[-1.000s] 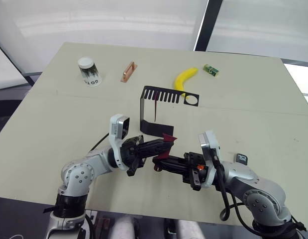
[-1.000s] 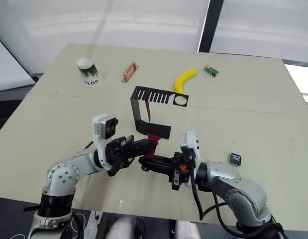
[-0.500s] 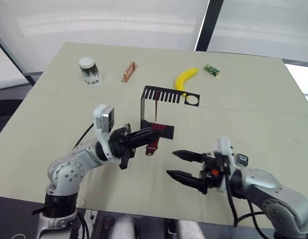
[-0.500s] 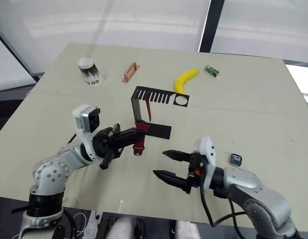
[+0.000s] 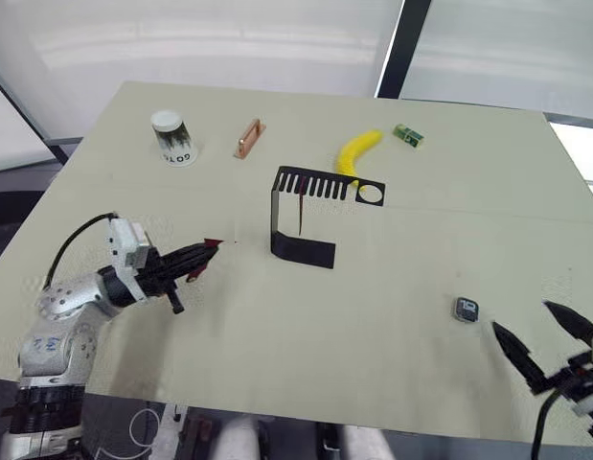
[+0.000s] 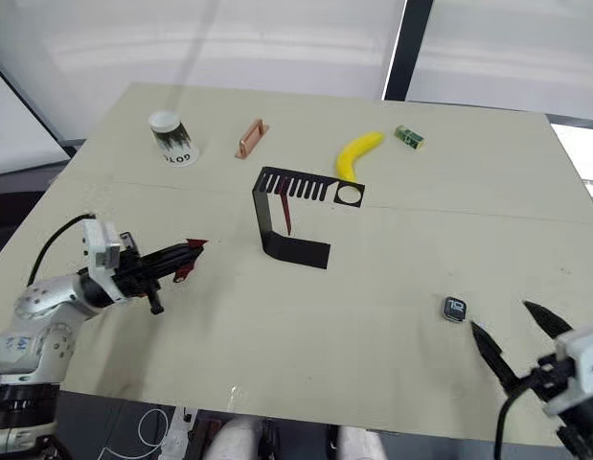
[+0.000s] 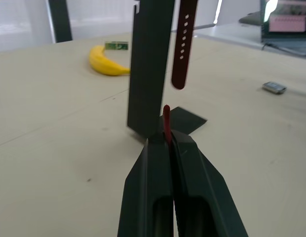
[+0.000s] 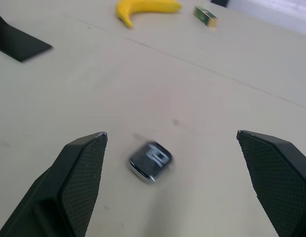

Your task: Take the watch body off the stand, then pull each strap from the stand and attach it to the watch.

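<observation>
The black stand point(image 5: 304, 213) is upright mid-table, and one maroon strap point(image 5: 302, 207) with holes hangs from its slotted arm. A second maroon strap point(image 5: 211, 246) sticks out of my left gripper point(image 5: 196, 257), which is shut on it to the left of the stand; the left wrist view shows the strap's point(image 7: 166, 120) end pinched between the fingers point(image 7: 149, 163). The watch body point(image 5: 466, 309) lies flat on the table at the right. My right gripper point(image 5: 521, 317) is open just behind it near the front edge, and the watch body point(image 8: 150, 161) lies just ahead of its spread fingers point(image 8: 84, 164), untouched.
A paper cup point(image 5: 171, 137), a copper-coloured bar point(image 5: 246, 138), a banana point(image 5: 356, 153) and a small green box point(image 5: 407, 134) sit along the far half of the table. The table's front edge point(image 5: 306, 401) runs close to both arms.
The two grippers were together at the strap in front of the stand. The right one opened and drew back to the right; the left one swung left with the strap.
</observation>
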Controlling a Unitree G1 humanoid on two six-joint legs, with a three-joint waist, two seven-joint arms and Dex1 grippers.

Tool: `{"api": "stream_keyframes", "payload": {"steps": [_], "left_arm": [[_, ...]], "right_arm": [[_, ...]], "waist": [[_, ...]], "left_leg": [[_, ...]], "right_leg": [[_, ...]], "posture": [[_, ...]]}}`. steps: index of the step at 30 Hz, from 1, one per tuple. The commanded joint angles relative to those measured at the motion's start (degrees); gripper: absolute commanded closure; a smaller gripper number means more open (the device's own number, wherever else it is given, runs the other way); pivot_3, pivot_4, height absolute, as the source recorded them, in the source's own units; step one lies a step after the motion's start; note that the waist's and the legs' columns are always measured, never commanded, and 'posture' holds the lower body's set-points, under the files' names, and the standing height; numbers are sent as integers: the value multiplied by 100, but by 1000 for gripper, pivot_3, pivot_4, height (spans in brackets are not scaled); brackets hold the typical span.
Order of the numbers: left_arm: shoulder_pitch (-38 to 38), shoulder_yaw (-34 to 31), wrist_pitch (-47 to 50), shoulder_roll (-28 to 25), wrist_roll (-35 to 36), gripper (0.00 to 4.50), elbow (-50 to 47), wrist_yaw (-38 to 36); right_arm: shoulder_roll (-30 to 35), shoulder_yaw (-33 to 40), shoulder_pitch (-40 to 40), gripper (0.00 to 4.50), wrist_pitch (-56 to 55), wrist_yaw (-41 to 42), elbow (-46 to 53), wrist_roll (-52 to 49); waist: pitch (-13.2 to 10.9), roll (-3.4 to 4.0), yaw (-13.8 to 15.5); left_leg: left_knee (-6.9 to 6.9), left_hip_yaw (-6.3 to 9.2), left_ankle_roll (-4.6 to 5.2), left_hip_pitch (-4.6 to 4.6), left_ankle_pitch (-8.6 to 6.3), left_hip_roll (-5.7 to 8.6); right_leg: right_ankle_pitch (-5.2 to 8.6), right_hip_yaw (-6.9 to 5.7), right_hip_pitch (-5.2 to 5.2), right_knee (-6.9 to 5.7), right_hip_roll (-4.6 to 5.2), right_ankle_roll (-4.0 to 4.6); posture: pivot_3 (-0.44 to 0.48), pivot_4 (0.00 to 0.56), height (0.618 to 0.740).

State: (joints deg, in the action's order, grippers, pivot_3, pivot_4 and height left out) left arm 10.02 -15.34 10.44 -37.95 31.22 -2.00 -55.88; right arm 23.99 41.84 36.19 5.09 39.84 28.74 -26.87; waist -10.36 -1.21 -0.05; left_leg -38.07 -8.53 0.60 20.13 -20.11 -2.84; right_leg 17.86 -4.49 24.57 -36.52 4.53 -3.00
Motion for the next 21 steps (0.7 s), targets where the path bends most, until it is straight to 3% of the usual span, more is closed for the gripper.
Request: {"api": "stream_keyframes", "payload": {"steps": [1,8,14,21], "left_arm": [[-262,-408,-501,-149,-198,4500,263,-54],[-208,-313,-488,-49,-170,4500,164,95],[26,69,-39,148,115,4500,-614,112],[363,902,377,424,323,4500,-1423,-84]], "right_arm": [[-226,632,429,53,-861,92,-868,223],[-380,612,436,53,-1080,-64,-1330,-42],[-796,-280,-13,53,-303,-990,-56,-82],[-1183,-1818,-750,53,1642,-2769,1387,641]], "waist": [[-1,2,-3],[-3,11,-40],[2,25,-37],[8,37,-34]], "left_leg": [[2,0,-2,-1,-2,-1],[3,0,-18,-4,-17,1],[3,2,-28,-6,3,-2],[-8,4,-21,-3,17,1]], "right_leg": [[1,0,1,0,0,2],[-1,7,-3,6,14,9],[-4,5,3,-20,13,17],[-4,5,9,-39,9,17]], "posture": [[0,150,725],[0,150,725],[0,150,725],[0,150,725]]}}
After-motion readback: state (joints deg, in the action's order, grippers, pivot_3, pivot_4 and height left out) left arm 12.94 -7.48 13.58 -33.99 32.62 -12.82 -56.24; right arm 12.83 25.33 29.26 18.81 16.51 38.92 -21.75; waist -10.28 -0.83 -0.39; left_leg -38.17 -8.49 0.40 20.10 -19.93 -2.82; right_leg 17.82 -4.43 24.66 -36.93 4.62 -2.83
